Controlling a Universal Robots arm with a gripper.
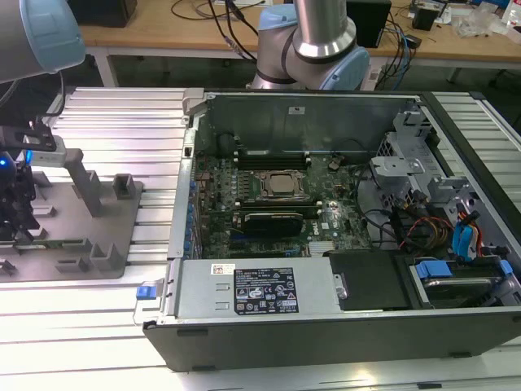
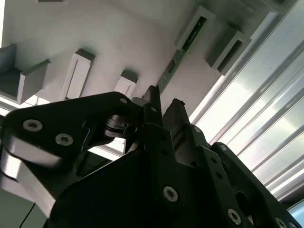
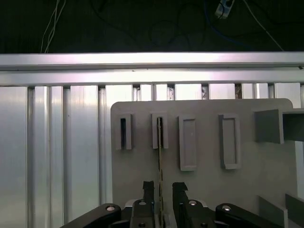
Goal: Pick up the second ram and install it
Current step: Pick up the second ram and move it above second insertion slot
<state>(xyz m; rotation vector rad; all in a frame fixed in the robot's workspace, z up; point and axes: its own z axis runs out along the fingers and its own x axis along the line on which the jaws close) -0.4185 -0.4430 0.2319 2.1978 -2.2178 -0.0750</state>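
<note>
here the gripper straddles the ram, jaws apart; best stay centred and square, closing evenly.

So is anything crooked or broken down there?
Nothing stands out. The second ram stands straight on its edge in a slot of the grey tray, the open tool straddling it. The computer case lies open, its parts tidy inside.

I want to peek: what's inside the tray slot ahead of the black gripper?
The thin green ram stands on edge in that slot of the tray, its near end between the gripper's open fingers. Its lower edge is hidden by the slot walls.
</note>
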